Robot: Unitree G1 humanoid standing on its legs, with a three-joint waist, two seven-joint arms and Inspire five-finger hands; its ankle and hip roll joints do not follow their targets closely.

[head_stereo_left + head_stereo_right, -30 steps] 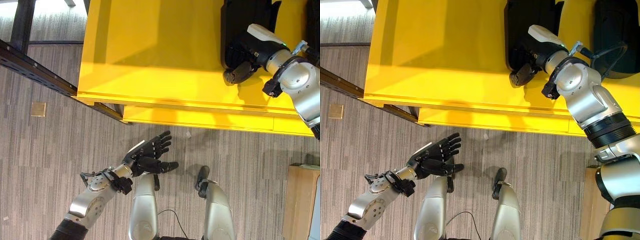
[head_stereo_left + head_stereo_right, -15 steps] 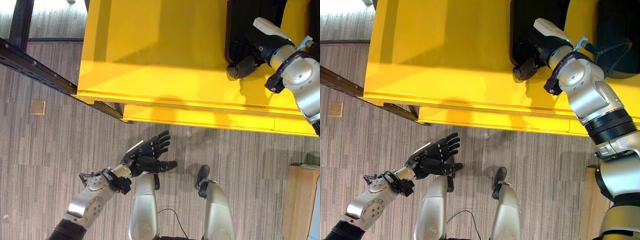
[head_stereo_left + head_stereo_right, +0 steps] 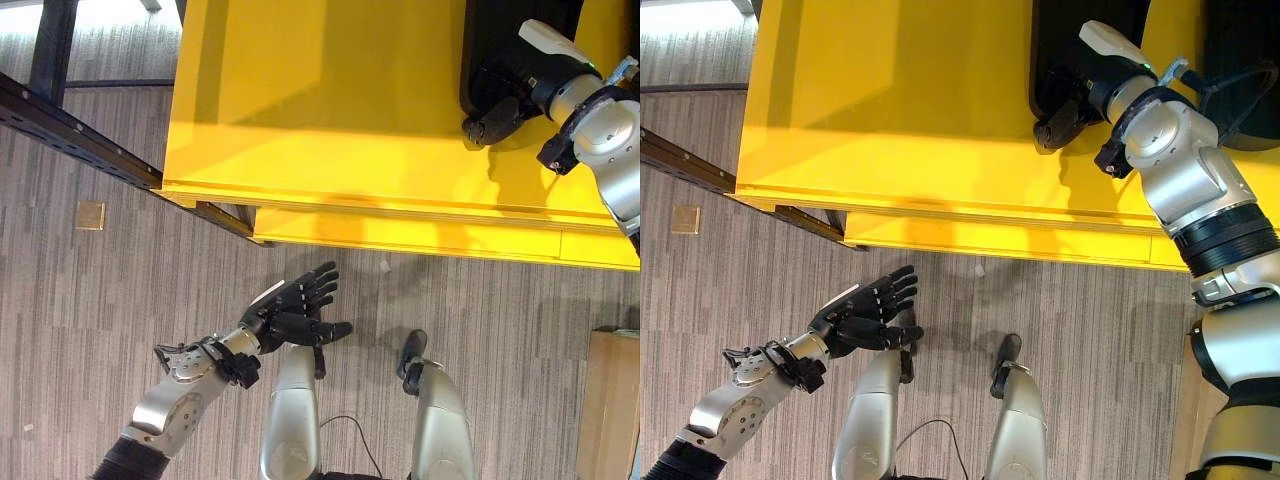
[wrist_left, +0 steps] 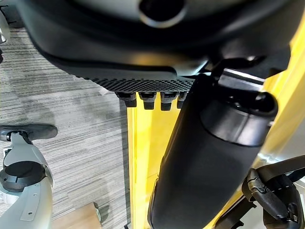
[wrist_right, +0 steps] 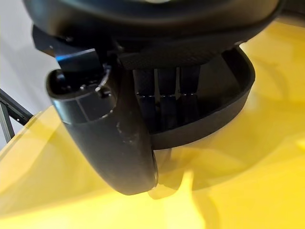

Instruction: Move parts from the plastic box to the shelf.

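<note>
The flat, rigid black plastic part [image 3: 500, 45] lies on the yellow shelf surface [image 3: 330, 110], probably light, stiff and smooth, best pinched at its raised near rim, where the right hand [image 3: 1072, 100] rests with fingers curled over the edge, while the left hand [image 3: 298, 310] hangs released above the grey carpet floor [image 3: 100, 300].

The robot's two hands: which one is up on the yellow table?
The right hand. It reaches onto the yellow table at the rim of a black tray. The left hand hangs open over the grey floor.
</note>
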